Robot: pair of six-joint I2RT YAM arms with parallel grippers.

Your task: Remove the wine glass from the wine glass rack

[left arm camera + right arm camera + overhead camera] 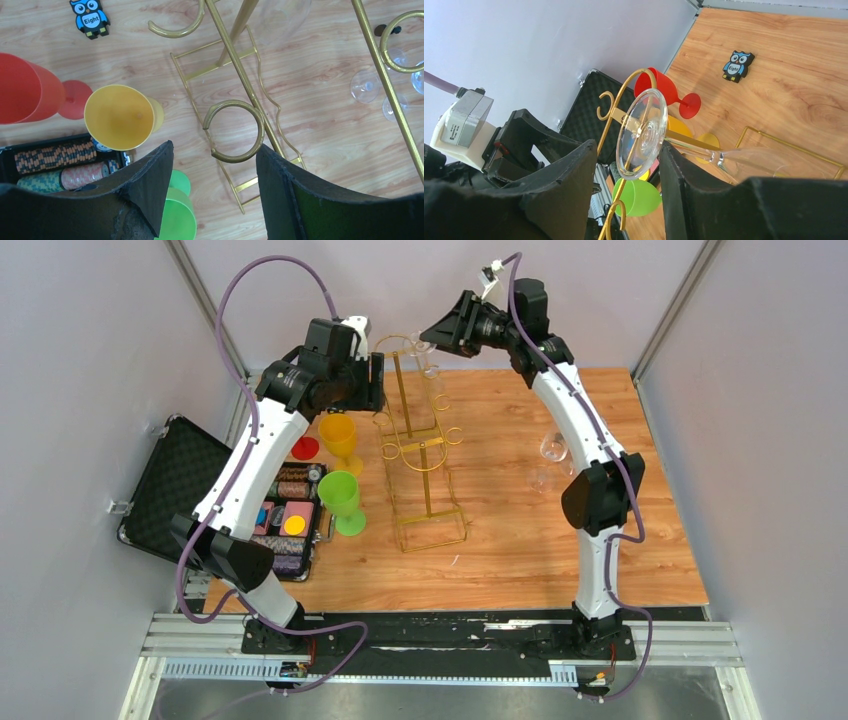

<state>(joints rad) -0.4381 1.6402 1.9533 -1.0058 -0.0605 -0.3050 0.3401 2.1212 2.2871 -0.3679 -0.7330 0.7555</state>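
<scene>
Above the arms, the overhead view shows the wine glass rack (425, 455) standing upright near the middle of the wooden table (520, 540). The left gripper (377, 380) sits just beside the rack's upper post, on its left side. The right gripper (438, 335) reaches the rack's top from the right, at the clear wine glass (428, 355). A yellow goblet (340, 435) and a green goblet (342, 495) stand left of the rack, next to an open black case (175, 480) of poker chips. Spare clear glasses (553, 447) rest near the right arm.

Left wrist view: the fingers (150, 190) are spread wide and hold nothing. One gold loop arm (235, 131) of the rack appears in the gap beyond the tips, apart from both pads. An owl tag (90, 17) lies on the wood.

Right wrist view: the fingers (684, 190) stand roughly half open. The wine glass's round foot (642, 132) lies in the gap, against a curled gold arm at the rack's top. Its stem runs off to the right. The foot's edge meets the right-hand pad, and a gap shows at the other. The pads do not clamp it.
</scene>
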